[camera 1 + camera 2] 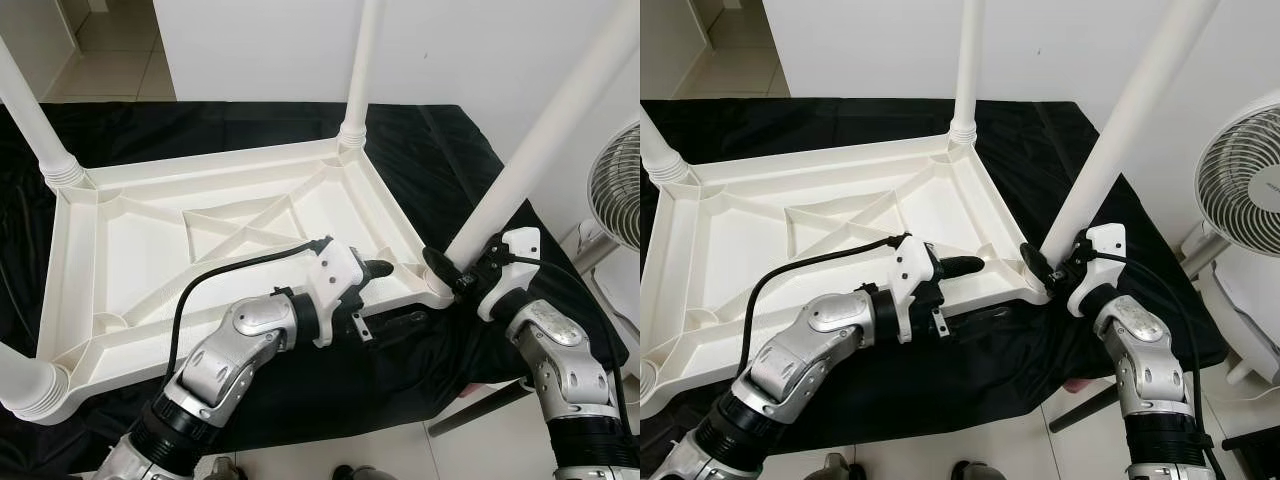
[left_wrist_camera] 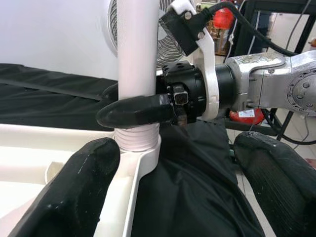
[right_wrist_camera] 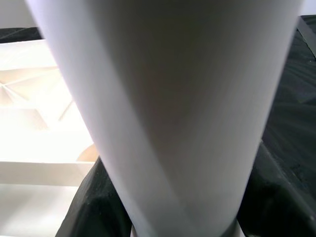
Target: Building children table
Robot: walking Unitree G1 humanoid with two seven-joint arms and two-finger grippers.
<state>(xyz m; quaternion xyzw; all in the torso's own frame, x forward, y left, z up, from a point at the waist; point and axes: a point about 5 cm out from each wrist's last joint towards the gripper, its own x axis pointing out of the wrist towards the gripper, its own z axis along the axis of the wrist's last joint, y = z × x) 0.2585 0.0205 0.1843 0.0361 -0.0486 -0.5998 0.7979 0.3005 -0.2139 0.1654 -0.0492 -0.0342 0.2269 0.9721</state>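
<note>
1. The table top (image 1: 150,240) lies upside down on a black cloth (image 1: 440,150), ribbed underside facing up. Four white legs stand in its corner sockets.
2. The near-right leg (image 1: 545,135) is the one in hand. Its long axis rises from the socket and leans up and away to the robot's right.
3. The right gripper (image 1: 455,268) is clamped on this leg just above the ribbed collar (image 2: 137,138); one black finger (image 2: 133,111) wraps across the front of the tube.
4. The left gripper (image 1: 385,295) hovers over the near rim, just left of that corner, its fingers spread apart and holding nothing.
5. Judgement: the right arm is nearer and already engaged; the leg looks to be being seated or turned in its socket.
6. Risk, as judged: the lean could bind the collar.
</note>
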